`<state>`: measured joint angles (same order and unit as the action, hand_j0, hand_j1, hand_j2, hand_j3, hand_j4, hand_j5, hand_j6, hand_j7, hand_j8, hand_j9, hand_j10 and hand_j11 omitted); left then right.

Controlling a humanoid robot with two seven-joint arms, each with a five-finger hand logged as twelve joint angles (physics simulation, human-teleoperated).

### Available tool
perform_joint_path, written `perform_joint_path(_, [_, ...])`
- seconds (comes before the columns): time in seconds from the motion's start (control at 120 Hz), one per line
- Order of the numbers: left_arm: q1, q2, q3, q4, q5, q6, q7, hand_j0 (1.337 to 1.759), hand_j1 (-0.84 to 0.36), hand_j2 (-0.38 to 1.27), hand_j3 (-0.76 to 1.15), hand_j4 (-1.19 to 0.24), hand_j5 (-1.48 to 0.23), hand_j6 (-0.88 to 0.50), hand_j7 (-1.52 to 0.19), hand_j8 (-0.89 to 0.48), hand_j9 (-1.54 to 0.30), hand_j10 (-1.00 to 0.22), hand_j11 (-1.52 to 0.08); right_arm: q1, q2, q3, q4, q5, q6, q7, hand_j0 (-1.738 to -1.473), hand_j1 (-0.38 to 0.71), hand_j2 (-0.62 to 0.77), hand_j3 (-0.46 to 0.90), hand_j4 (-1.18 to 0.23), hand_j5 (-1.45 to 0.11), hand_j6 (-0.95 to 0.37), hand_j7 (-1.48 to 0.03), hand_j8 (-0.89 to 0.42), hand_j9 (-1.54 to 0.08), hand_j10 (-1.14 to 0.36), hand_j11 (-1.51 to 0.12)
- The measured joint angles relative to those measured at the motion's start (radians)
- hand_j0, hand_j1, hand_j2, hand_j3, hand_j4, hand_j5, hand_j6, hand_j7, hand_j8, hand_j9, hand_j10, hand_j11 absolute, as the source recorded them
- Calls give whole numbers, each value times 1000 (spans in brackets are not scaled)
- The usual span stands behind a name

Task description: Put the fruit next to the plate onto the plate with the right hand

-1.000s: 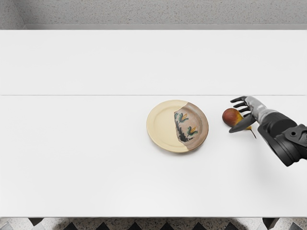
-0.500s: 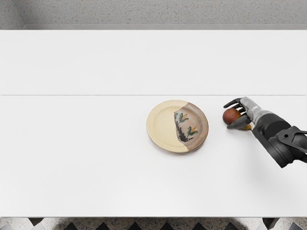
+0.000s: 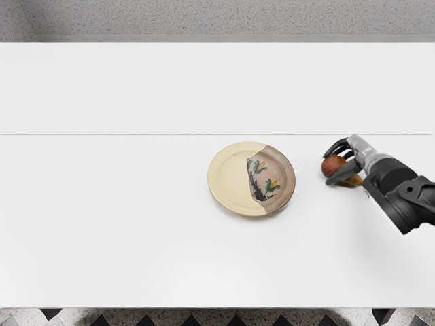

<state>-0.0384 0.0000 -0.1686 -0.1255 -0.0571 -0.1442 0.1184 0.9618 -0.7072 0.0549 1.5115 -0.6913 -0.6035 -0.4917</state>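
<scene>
Nearest to me, well in front of the plate (image 3: 231, 178), the white table (image 3: 136, 244) ends in a straight edge, with checkered floor (image 3: 204, 319) showing below it. Between that edge and the plate's near rim the tabletop lies bare, and it is just as open to the plate's left.

The plate itself is cream on its left and brown on its right, with a painted sprig.

To the plate's right, clear of its rim with a strip of bare table between, is the pear (image 3: 332, 166), its red end toward the plate. My right hand (image 3: 348, 161) wraps it. The fingers (image 3: 337, 145) curl over its far side and the thumb (image 3: 340, 179) closes under its near side. I cannot tell whether it rests on the table. My forearm (image 3: 401, 197) runs off at the right edge.

Behind the plate a thin seam (image 3: 136, 134) crosses the table. Farther back is more open white, the table's far edge, then a gray wall (image 3: 217, 17).
</scene>
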Motion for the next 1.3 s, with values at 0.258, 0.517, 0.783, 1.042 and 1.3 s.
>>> perform_joint_path(0.258, [0, 0, -1, 0, 0, 0, 0, 1658, 348, 0, 0, -1, -1, -1, -1, -1, -1, -1, -1, 105, -42, 17, 11, 148, -4, -14, -1652, 185, 265, 2, -814, -1170, -398, -1112, -335, -1134, -529, -1074])
perform_joint_path(0.517, [0, 0, -1, 0, 0, 0, 0, 1658, 348, 0, 0, -1, -1, -1, -1, -1, -1, -1, -1, 143, 13, 106, 22, 230, 123, -13, -1654, 261, 501, 3, -827, -1209, -388, -1128, -309, -1179, -498, -1188])
perform_joint_path(0.783, [0, 0, -1, 0, 0, 0, 0, 1658, 348, 0, 0, -1, -1, -1, -1, -1, -1, -1, -1, 146, 141, 123, 31, 243, 144, -11, -1657, 162, 348, 1, -830, -1221, -448, -1133, -332, -1219, -523, -1259])
perform_joint_path(1.042, [0, 0, -1, 0, 0, 0, 0, 1658, 348, 0, 0, -1, -1, -1, -1, -1, -1, -1, -1, 139, 184, 124, 32, 241, 149, -12, -1655, 278, 574, 1, -826, -1223, -402, -1130, -315, -1207, -483, -1236])
perform_joint_path(1.3, [1, 0, -1, 0, 0, 0, 0, 1658, 348, 0, 0, -1, -1, -1, -1, -1, -1, -1, -1, 138, 196, 127, 29, 245, 143, -13, -1657, 94, 153, 0, -464, -654, -332, -622, -301, -649, -352, -658])
